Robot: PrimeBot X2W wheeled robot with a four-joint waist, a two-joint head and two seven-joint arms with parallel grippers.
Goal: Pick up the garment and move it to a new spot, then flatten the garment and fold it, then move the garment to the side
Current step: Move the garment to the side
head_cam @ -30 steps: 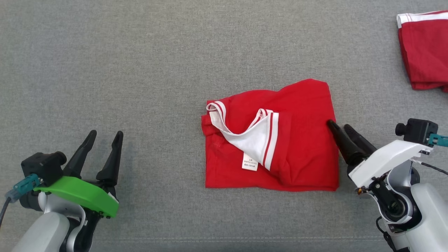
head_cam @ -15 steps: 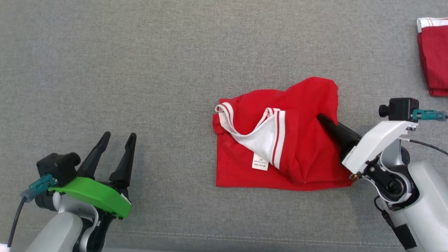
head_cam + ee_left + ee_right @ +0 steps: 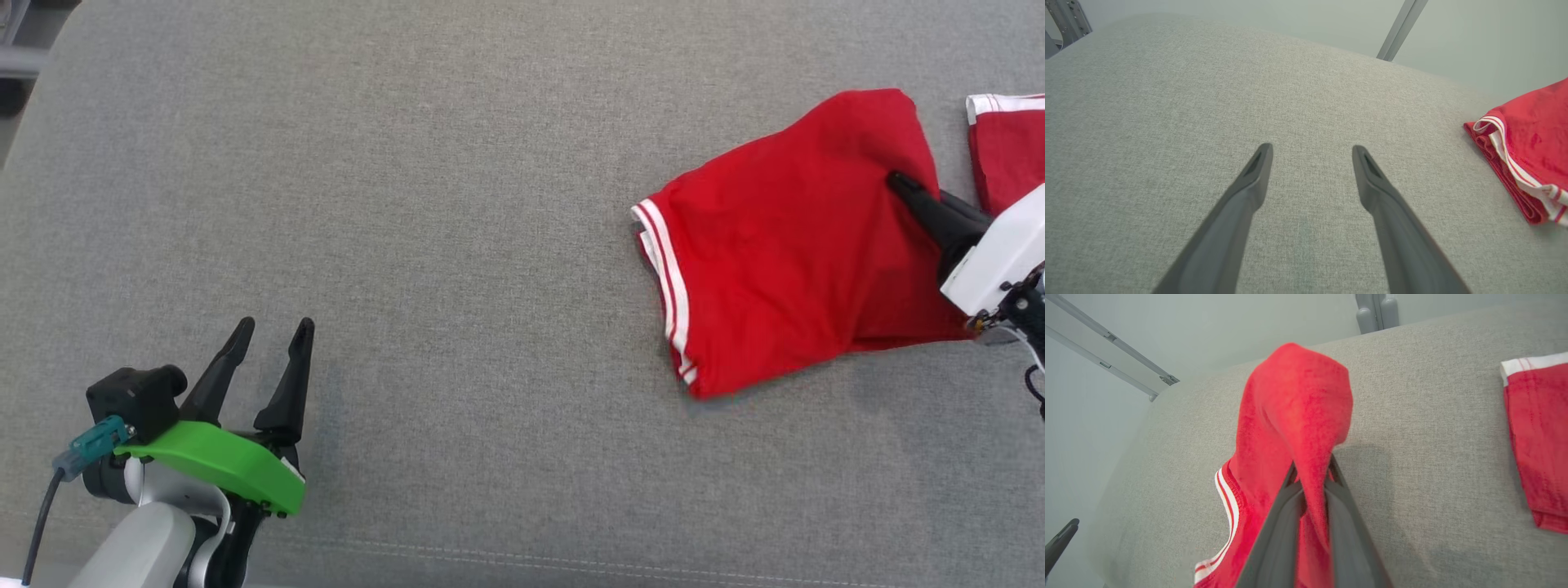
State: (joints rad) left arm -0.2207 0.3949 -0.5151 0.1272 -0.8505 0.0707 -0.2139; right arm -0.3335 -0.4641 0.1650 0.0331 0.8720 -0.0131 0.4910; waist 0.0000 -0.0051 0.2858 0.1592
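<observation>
Your right gripper (image 3: 898, 181) is pinched shut on a fold of the red garment (image 3: 775, 261) near its far right corner. In the right wrist view, the cloth rises in a peak from between the closed fingers (image 3: 1278, 522). The garment sits at the right of the grey tabletop (image 3: 408, 204), its white-striped hem (image 3: 665, 269) toward the left and its right edge just beside a second garment (image 3: 1008, 155). Your left gripper (image 3: 269, 335) hovers at the near left with its jaws wide apart, holding nothing, well apart from the garment.
</observation>
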